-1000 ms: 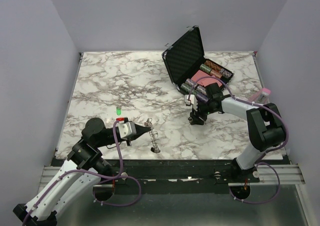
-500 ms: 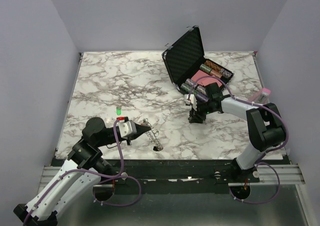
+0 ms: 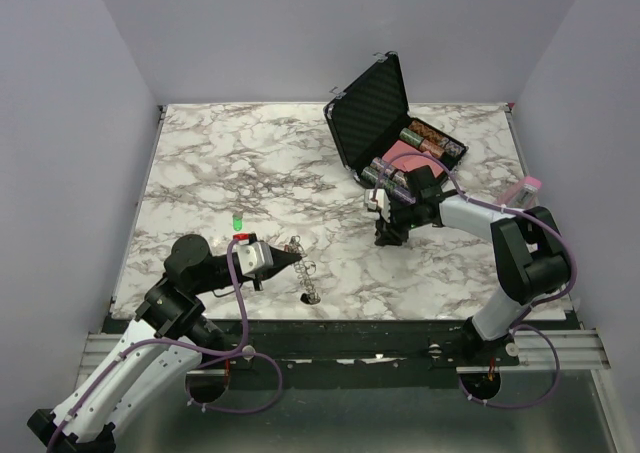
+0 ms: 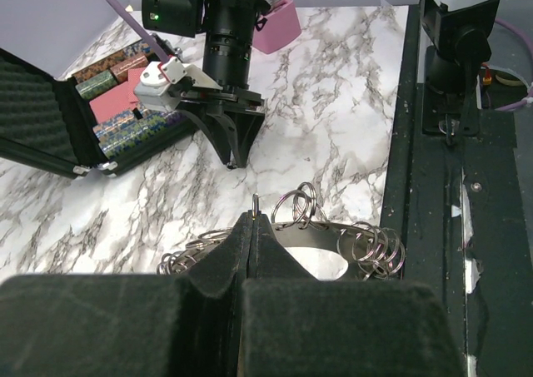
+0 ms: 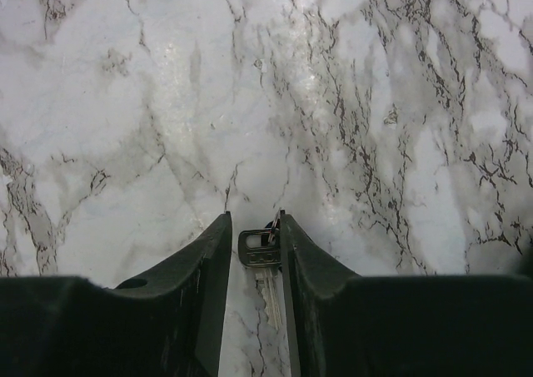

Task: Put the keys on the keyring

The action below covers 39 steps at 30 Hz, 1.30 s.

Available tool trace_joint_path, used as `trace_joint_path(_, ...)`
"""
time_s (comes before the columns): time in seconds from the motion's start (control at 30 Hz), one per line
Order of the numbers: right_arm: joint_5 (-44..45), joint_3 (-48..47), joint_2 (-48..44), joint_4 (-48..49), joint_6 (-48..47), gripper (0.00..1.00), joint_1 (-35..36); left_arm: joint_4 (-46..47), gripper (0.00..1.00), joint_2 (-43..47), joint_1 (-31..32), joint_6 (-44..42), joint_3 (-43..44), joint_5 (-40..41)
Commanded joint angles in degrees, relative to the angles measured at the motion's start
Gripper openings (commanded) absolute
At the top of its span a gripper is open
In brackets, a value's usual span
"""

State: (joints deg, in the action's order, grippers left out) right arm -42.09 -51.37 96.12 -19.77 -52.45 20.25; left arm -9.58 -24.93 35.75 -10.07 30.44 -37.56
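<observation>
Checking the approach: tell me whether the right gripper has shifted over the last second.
Yes, slightly: the right gripper crept left relative to the black case.

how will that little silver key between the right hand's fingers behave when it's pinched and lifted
Probably stiff and light: the key is thin flat metal. Lying flat on the glossy marble, it may skid or pivot when the right hand pinches it. Unlikely to roll.

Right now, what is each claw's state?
Left claw: shut, pinching the keyring.
Right claw: open, straddling a silver key, not yet gripping it.
</observation>
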Motion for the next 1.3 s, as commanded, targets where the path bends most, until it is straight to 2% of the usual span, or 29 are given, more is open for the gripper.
trace_joint_path(0.0,1.39,-1.27,1.0,1.75,1.73,0.37,0.32,1.32,0.0,0.32,-0.33,-0.39,1.82,-0.41)
trace_joint_path(0.57,3.32,-1.53,1.79,2.37,2.7,0.24,0.67,1.5,0.0,0.49,-0.41,-0.31,1.73,-0.5)
trace_joint_path(0.77,3.5,-1.62,1.88,2.28,2.7,0.16,0.67,1.59,0.0,0.41,-0.41,-0.31,1.73,-0.58)
trace_joint_path(0.9,3.76,-1.71,1.97,2.1,2.79,0.14,0.75,1.5,0.0,0.49,-0.5,-0.31,1.73,-0.58)
trace_joint_path(1.07,3.59,-2.24,2.06,1.31,2.79,0.05,0.75,1.59,0.0,0.41,-0.5,-0.31,1.82,-0.58)
trace_joint_path(1.27,3.33,-2.85,1.97,0.44,3.58,0.05,0.67,1.76,0.0,0.5,-0.68,-0.22,1.64,-0.58)
